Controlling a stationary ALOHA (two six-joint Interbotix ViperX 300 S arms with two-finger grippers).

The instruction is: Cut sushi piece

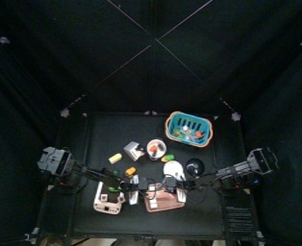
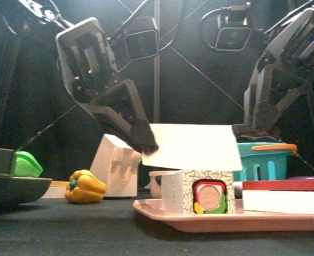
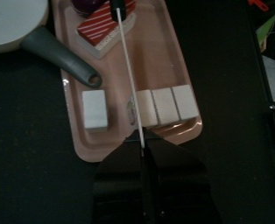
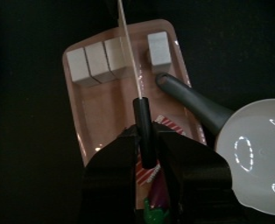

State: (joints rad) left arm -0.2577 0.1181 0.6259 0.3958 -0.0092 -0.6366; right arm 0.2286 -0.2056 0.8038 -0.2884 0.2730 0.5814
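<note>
A white-bladed knife (image 3: pixel 130 70) with a black handle (image 4: pixel 140 131) hangs lengthwise over the pink tray (image 3: pixel 164 52). My left gripper (image 3: pixel 140 153) is shut on the blade's end, and my right gripper (image 4: pixel 143 153) is shut on the handle. Seen edge-on, the blade runs between a single white sushi piece (image 3: pixel 95 107) and a row of three pieces (image 3: pixel 165 103). In the front view the blade (image 2: pixel 193 143) sits just above a sushi piece (image 2: pixel 207 195) with a coloured face. A red-and-white piece (image 3: pixel 99 24) lies at the tray's other end.
A white saucepan (image 4: pixel 263 144) lies with its grey handle (image 4: pixel 193 96) across the tray's edge. A teal basket (image 1: pixel 188 125) stands at the back right and a white pot at the back. A white block (image 2: pixel 113 165), a yellow pepper (image 2: pixel 84 185) and a green item (image 2: pixel 26 163) sit to the left.
</note>
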